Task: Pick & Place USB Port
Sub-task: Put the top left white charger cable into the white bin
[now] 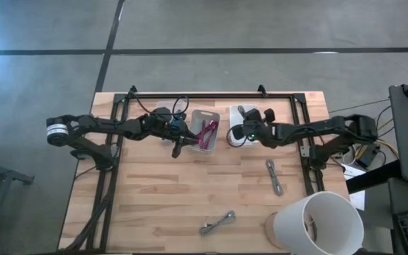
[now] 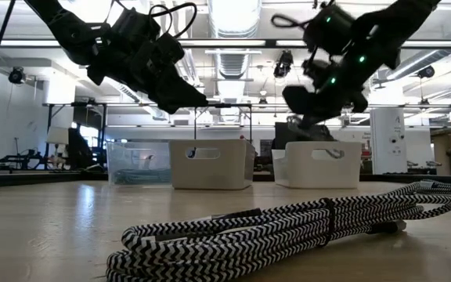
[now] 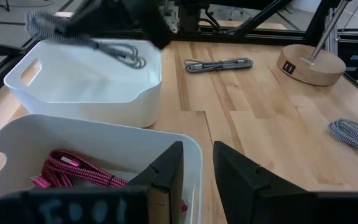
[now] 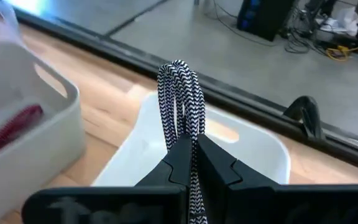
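Note:
My right gripper [image 4: 192, 140] is shut on a black-and-white braided cable [image 4: 179, 93] and holds it over the white bin [image 4: 253, 149] at the table's far middle [image 1: 243, 113]. Beside that bin stands a grey bin [image 3: 104, 134] with a pink cable [image 3: 73, 171] lying in it. My left gripper [image 3: 197, 165] hovers open at the grey bin's near left side [image 1: 176, 147], with nothing between its fingers. Two more cables lie flat on the table: a grey one [image 1: 273, 176] and a braided one [image 1: 218, 223]. My right gripper pinches the folded cable bundle between its two fingers, a little behind the looped end [image 4: 180, 127], which sticks out past the fingertips. The fingers slant down from the table's right. The cable is lifted clear above the white bin, and its tail [image 3: 126, 56] droops toward the bin.
A lamp with a round wooden base [image 3: 309, 62] and a white shade [image 1: 317, 223] stands at the near right corner. A black frame [image 1: 211, 95] runs along the table's far and side edges. The two loose cables lie between the bins and the near edge.

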